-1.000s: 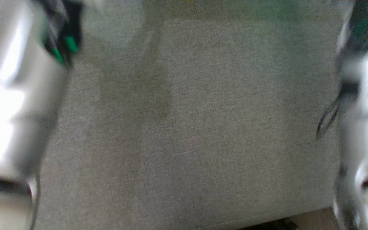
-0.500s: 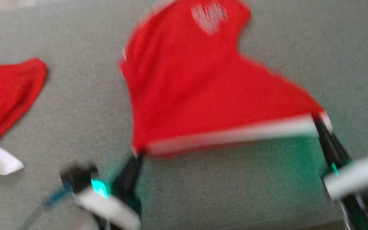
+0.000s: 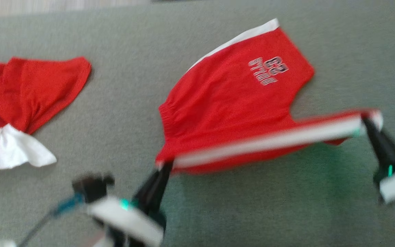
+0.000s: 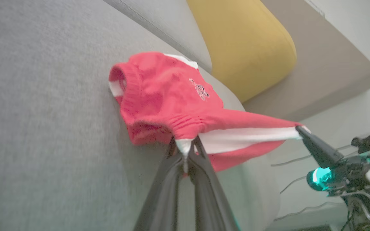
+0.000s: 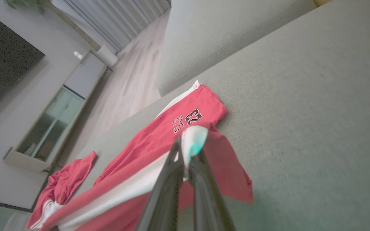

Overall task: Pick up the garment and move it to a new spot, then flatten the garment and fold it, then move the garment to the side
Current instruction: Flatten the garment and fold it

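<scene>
- Shorts [image 3: 231,103], red with a white side stripe [image 3: 269,142], sit partly on the grey sofa [image 3: 81,144] seat and are partly lifted off it.
- Their far leg lies flat on the seat, with its hem near the far edge of the seat in the head view. White lettering and a number [image 3: 267,70] are printed on it.
- The near side is raised, and the white stripe is pulled into a taut line between the two pincers.
- The left pincer [image 3: 165,168] is clamped on the stripe's end at the gathered waistband. In its wrist view a nub of white cloth is pinched between the closed fingers.
- The right pincer [image 3: 367,121] is clamped on the other end of the stripe. In its wrist view a white fold is squeezed at the fingertips and a loose red flap hangs below, off the seat.
- The head view is blurred around both pincers and the stripe.
- A second red garment [image 3: 29,96] with a white panel lies crumpled towards the left edge of the seat, well apart from the shorts.
- A yellow cushion [image 4: 246,48] leans against the sofa back beyond the shorts in the left wrist view.
- A dark television [image 5: 2,61] hangs on the wall above a low cabinet [image 5: 53,128] across the floor in the right wrist view.
</scene>
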Available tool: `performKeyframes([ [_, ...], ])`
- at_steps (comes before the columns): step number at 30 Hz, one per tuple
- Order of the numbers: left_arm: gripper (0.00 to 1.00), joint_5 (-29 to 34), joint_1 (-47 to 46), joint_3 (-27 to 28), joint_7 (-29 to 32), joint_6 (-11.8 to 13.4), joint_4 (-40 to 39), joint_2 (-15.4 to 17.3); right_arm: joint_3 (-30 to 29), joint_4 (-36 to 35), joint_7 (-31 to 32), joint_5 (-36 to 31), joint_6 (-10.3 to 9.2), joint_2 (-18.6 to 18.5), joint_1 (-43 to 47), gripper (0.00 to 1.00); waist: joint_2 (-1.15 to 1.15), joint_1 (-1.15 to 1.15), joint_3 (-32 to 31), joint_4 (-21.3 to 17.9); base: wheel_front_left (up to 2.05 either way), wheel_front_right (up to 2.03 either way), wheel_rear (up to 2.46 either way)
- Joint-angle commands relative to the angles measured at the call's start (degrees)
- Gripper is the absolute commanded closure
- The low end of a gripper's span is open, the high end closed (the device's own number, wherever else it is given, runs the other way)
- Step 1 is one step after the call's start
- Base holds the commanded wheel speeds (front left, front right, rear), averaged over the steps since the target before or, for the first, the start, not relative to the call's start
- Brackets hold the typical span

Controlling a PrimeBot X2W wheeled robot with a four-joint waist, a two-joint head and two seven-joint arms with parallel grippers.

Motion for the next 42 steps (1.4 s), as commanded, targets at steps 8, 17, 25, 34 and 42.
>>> performKeyframes([
  [8,1.00,-9.0,-20.3,5.4,8.2,3.8,5.4,-11.9,-2.3,11.6,9.0,-7.7,-0.04,-0.2,-26.6,1.00,0.00,0.00,9.6,7.9,0.00,0.00,0.00],
  [17,1.00,-9.1,-29.7,6.4,7.8,4.6,19.0,-19.4,-3.0,28.3,8.5,-16.6,-0.04,-1.1,-42.9,1.00,0.00,0.00,12.7,10.8,0.00,0.00,0.00],
  [25,0.98,-8.7,-32.0,4.9,5.5,2.6,24.4,-22.0,-2.5,34.6,5.6,-18.3,-0.04,-2.2,-47.3,1.00,0.00,0.00,13.0,11.7,0.00,0.00,0.00],
  [34,0.00,-8.5,-32.4,5.1,1.3,2.9,27.0,-22.9,-1.7,38.4,-0.2,-19.4,-0.04,-3.7,-48.6,0.00,0.00,0.00,13.2,12.1,0.00,0.00,0.00],
  [42,0.00,-4.9,-31.4,4.0,-2.1,4.5,27.3,-21.2,4.0,36.9,-4.5,-20.0,-0.04,-7.5,-45.6,0.00,0.00,0.00,11.7,10.9,0.00,0.00,0.00],
])
